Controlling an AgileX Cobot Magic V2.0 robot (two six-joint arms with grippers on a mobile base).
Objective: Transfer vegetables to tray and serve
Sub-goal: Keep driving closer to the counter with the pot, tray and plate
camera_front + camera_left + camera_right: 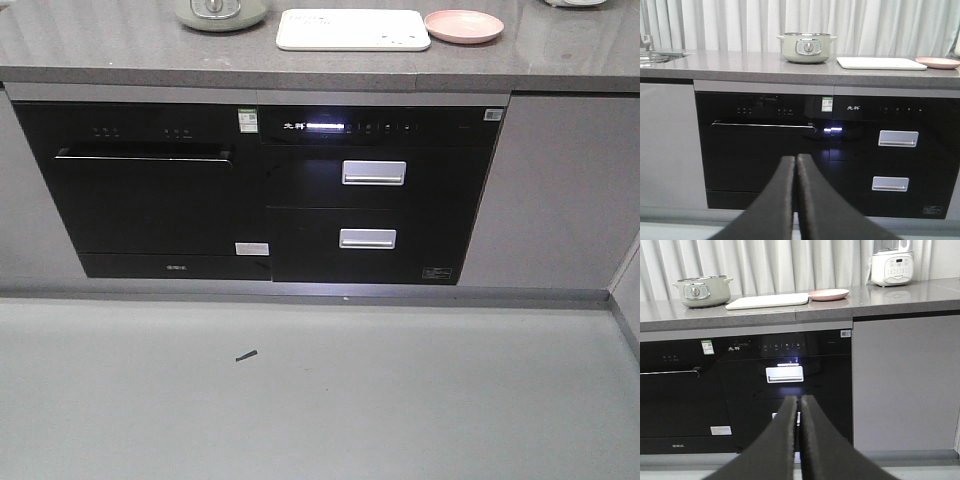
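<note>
The cream-white tray (352, 29) lies on the grey counter, also seen as the tray (881, 63) in the left wrist view and the tray (767, 301) in the right wrist view. No vegetables show in any view. My left gripper (796, 159) is shut with nothing between its fingers, held above counter height in front of the black appliances. My right gripper (799, 400) is likewise shut and empty, facing the drawer fronts from above counter height. Neither gripper appears in the front view.
A round pink plate (463, 25) sits right of the tray. A pale green pot (806, 47) stands left of it. A white blender base (892, 267) is at the counter's right. Black dishwasher (150, 190) and drawer unit (375, 195) fill the cabinet front. A sink (655, 56) lies far left.
</note>
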